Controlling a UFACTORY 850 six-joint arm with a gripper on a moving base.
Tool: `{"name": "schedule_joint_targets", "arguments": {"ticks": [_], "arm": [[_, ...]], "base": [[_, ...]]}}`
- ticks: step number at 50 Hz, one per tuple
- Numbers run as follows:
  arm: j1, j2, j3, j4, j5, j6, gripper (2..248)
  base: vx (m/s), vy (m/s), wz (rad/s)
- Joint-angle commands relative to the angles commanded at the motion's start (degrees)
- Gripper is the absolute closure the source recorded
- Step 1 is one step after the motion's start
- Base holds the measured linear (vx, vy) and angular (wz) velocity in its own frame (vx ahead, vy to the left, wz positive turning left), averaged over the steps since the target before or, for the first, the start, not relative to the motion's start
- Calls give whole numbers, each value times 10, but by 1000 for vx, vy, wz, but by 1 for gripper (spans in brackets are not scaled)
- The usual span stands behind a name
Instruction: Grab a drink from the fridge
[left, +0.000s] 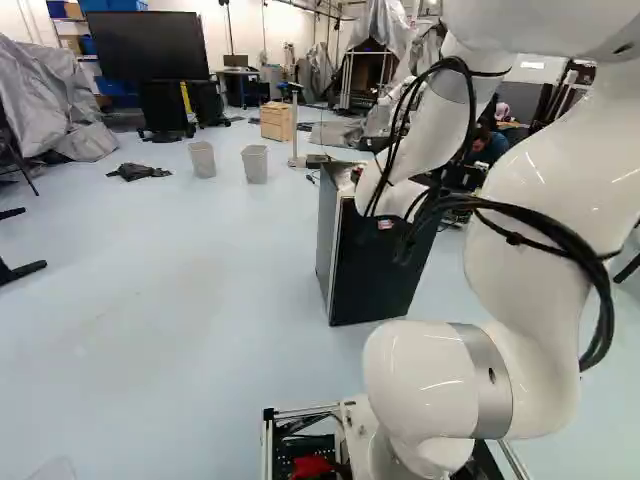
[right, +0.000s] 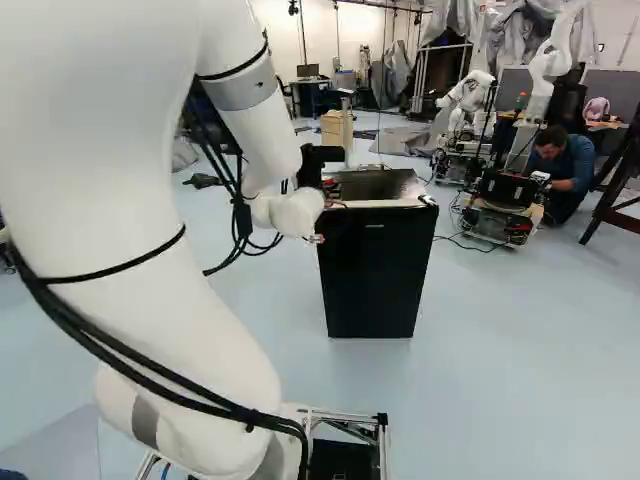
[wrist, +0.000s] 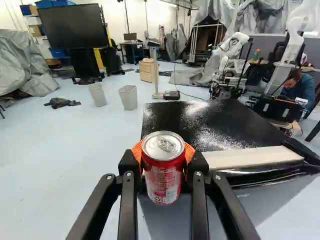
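Note:
In the right base view my gripper is at the left of the black fridge's top, partly hidden by the arm. The wrist view has the gripper shut on a red drink can, an orange pad on either side. Upright between the fingers, the can shows its silver lid. Beyond and beside it lies the glossy dark top of the fridge, with a pale strip along one edge. A dark upright face of the fridge shows in the left base view; no inside of it is visible.
Two grey bins stand on the floor beyond, near a wooden drawer unit. Another robot is at the right base view's upper right, with equipment and cables around it. A large screen stands farther back.

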Motion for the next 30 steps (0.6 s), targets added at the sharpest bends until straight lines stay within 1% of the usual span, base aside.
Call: {"name": "schedule_joint_targets", "arguments": {"ticks": [15,30], "arm": [[32,63,73,33,-10,-16,150],[57,113,131,59,-17,-29,150]], "base": [[0,0,0],[0,0,0]]}}
